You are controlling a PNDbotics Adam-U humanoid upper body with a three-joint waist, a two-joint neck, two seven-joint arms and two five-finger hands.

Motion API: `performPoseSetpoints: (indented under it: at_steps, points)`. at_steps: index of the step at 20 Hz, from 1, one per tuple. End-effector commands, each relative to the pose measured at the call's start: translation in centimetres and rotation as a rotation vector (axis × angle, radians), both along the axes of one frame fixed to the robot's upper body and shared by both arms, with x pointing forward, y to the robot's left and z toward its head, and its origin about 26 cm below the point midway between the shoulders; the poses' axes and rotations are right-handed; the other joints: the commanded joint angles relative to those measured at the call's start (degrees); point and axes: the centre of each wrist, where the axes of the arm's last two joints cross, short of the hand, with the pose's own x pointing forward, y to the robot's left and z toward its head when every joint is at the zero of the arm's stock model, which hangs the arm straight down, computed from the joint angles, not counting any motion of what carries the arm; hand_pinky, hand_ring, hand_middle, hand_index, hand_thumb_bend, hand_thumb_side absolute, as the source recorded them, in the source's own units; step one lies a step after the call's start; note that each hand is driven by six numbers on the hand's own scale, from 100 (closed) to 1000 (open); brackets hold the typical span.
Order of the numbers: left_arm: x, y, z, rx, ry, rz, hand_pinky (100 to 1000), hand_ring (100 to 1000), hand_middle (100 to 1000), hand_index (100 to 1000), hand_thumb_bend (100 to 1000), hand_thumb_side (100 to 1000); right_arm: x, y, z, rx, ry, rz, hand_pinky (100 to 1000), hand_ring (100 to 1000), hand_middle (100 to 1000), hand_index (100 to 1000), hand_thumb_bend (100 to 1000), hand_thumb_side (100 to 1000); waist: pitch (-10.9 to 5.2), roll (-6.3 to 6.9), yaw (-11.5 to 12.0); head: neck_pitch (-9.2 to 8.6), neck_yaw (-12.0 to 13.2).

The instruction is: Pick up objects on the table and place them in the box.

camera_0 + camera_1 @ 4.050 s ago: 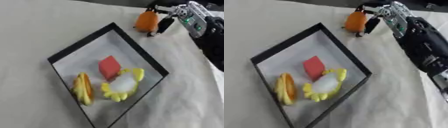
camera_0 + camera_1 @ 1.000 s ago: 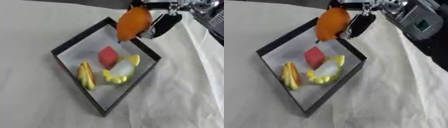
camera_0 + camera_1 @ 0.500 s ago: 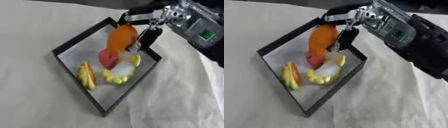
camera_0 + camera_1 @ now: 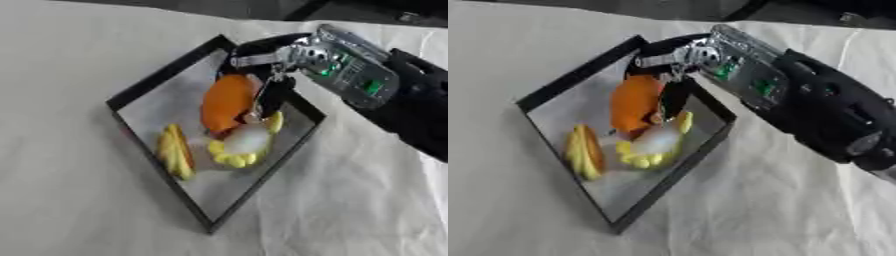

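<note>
One black-rimmed box [image 4: 157, 80] lies askew on the pale cloth-covered table [image 4: 70, 200], one corner pointing away from us and another toward the lower edge of the view. Starting at its left side, we see a yellow-and-orange striped item [image 4: 175, 151], shaped rather like a hot dog, lying lengthwise on the box's grey floor. Just to its right sits a piece with a white centre and yellow lobes [image 4: 243, 142], which reaches up toward the box's right wall. Above and partly over that piece hangs the orange object [image 4: 227, 101], elongated and tilted, well inside the box's outline; a small patch of red [image 4: 219, 134] shows just beneath its lower end, too little for us to say what it is. We cannot tell whether the orange object touches the floor of the box or the things below it. Moving right, our right hand [image 4: 267, 75] reaches in from the upper right, its dark fingers curled round the orange object from above and along its right side. Behind the hand runs the silver and black forearm [image 4: 798, 95], with green spots on its casing, crossing the box's far right rim and leaving the view at the right edge. Our left hand shows in neither view.
</note>
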Motion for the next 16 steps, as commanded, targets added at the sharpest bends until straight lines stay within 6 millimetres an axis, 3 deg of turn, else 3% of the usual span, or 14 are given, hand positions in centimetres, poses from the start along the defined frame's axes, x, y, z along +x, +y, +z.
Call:
performPoseSetpoints:
  at_steps: [1,6,9,10,16]
  points:
    - [-0.3,0.0,0.9,0.012,-0.027,0.001,871,797,732,797,355,584,0.3,-0.2,0.5,-0.035,-0.034,0.005,839,816,751,813,395,191,-0.94,0.82,0.08,-0.61,-0.01]
    - [-0.3,0.0,0.8,0.01,-0.026,0.001,871,797,732,797,355,585,0.0,-0.2,0.8,-0.041,-0.066,0.034,872,876,843,889,517,308,-0.97,0.78,-0.14,-0.41,0.2]
    - [-0.4,0.1,0.8,0.012,-0.025,0.004,872,797,732,798,355,585,-0.9,-0.4,2.0,-0.014,-0.101,0.063,875,881,856,901,531,340,-1.08,0.8,-0.35,-0.24,0.36]
    - [-0.4,0.1,0.8,0.011,-0.025,0.005,872,797,732,798,355,584,-1.3,-0.4,2.5,-0.002,-0.116,0.073,876,883,863,906,512,390,-1.11,0.8,-0.41,-0.22,0.4]
    - [-0.4,0.1,0.7,0.008,-0.025,0.005,872,797,731,797,354,585,-4.1,-1.5,5.7,0.144,-0.206,0.098,876,877,867,913,512,395,-1.3,0.91,-0.87,0.19,0.72]
